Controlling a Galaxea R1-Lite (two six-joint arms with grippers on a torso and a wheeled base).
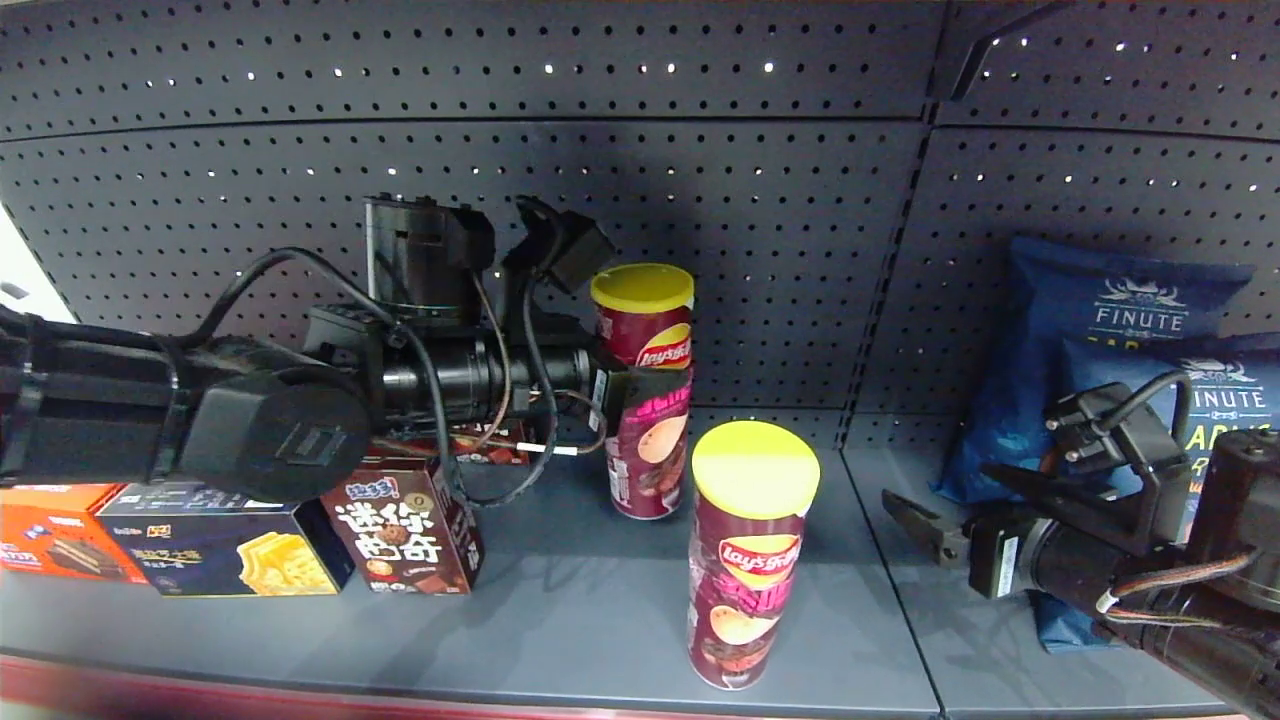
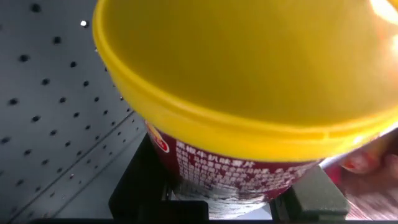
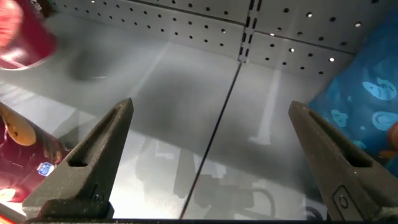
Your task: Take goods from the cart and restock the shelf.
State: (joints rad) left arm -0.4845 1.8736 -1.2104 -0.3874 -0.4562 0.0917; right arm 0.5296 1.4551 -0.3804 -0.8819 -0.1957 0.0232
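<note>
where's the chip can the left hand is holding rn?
Head view, centre-left: the chip can stands upright in the left hand near the pegboard back wall, behind the second can and right of the brown cookie box.

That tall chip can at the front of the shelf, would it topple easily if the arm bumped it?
Probably yes: the front chip can is tall on a narrow base, standing free on the shelf. Once down, its round body would likely roll.

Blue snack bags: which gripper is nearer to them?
Right. The right gripper hangs open beside the blue snack bags; the left gripper is farther off, shut on the rear can.
</note>
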